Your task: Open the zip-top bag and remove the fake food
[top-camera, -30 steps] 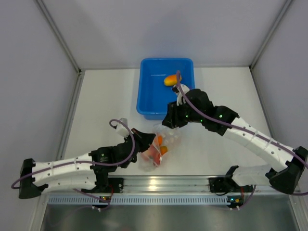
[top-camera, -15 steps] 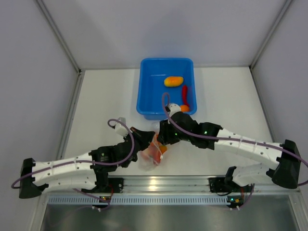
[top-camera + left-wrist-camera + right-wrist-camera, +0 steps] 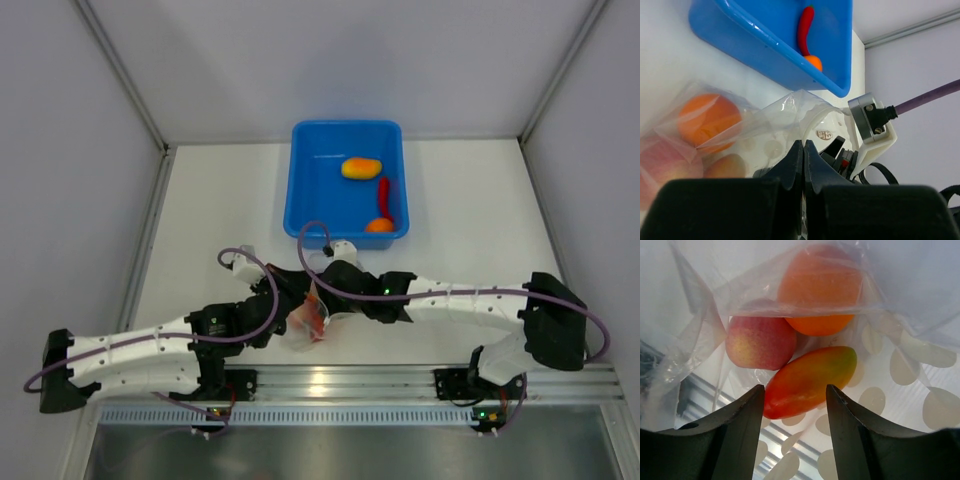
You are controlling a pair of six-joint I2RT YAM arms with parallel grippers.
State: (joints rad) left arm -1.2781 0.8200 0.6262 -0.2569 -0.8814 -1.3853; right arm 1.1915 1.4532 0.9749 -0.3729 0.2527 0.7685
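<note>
Left hand [image 3: 803,152] is pinched shut on a fold of the zip-top bag [image 3: 790,112] close to its mouth. Right hand [image 3: 795,390] is in the open mouth with its fingers about half apart. They straddle the mango-shaped piece [image 3: 810,380] but are not closed on it. We cannot tell if either finger touches it.

Deeper in the bag we see an orange [image 3: 820,290] and a pink-red apple [image 3: 760,342]. All three pieces are bunched together and touching. The bag lies on the table [image 3: 215,200] at the near middle, between the two arms and apart from the blue tub [image 3: 310,190]. The tub already holds a yellow-orange piece [image 3: 361,168], a red chilli [image 3: 384,192] and a small orange piece [image 3: 378,225].

Handling, as we judge it:
- **Bag:** thin, soft and crinkly, with no stiffness. It would likely collapse or drag along with the fruit unless pinned, so the lip, where the left hand has it, looks like the right place to hold.
- **Food:** light, hard, glossy and rounded, so probably slippery.
- **Mango piece:** it lies slantwise between the fingers. We would take it across its fat middle, since the tapered ends could squirt out.

The main risk is the loose film getting caught between a finger and the fruit, which would pull the bag out along with it.
</note>
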